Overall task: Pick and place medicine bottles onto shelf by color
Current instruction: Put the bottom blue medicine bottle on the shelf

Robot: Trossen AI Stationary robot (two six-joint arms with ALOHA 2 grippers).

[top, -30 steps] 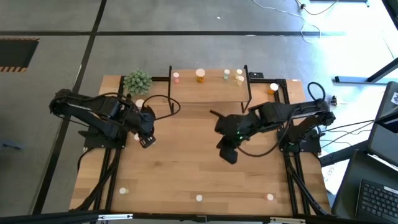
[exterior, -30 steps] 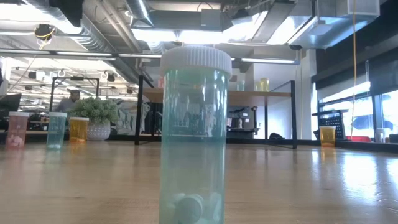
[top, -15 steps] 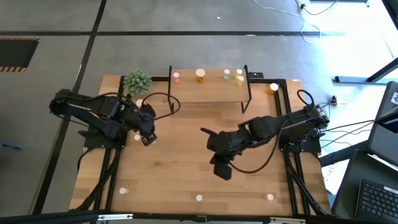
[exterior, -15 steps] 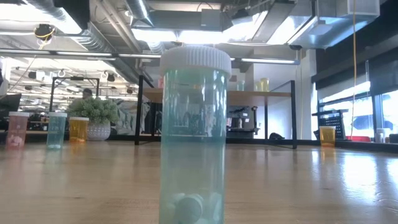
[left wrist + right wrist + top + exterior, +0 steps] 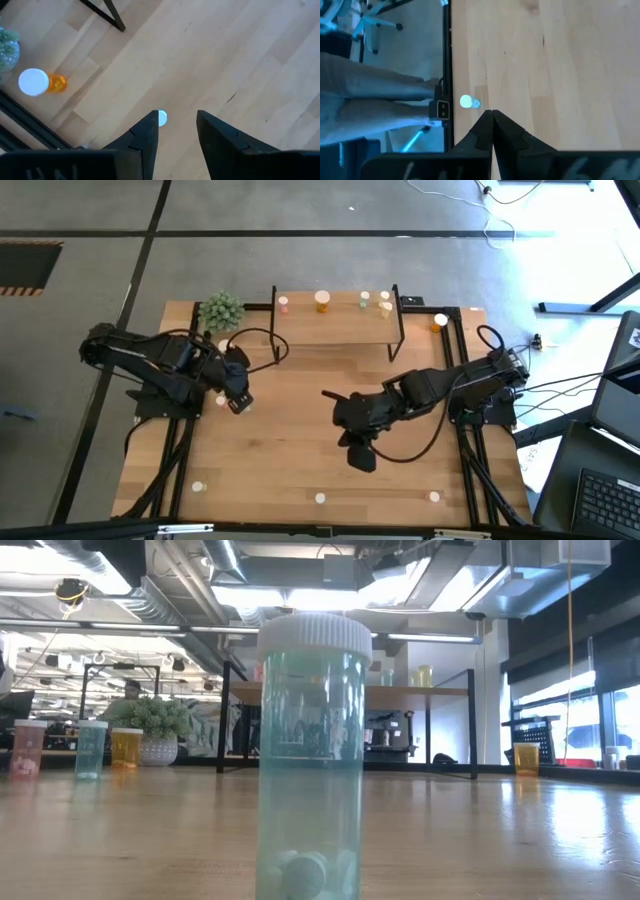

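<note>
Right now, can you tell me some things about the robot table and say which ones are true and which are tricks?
1. The right gripper has its jaws shut with nothing between them. True.
2. The left gripper is squeezing an orange bottle. False: its jaws stand apart and empty; the orange bottle stands apart from them, beside the plant.
3. Some bottles already stand on the shelf. True: a few sit along its far edge.
4. The potted plant sits on the shelf. False: it sits on the table, beside the shelf's left end.
5. The bottle nearest the low camera is bright red. False: it is pale blue-green with a white cap, with tablets at the bottom.
</note>
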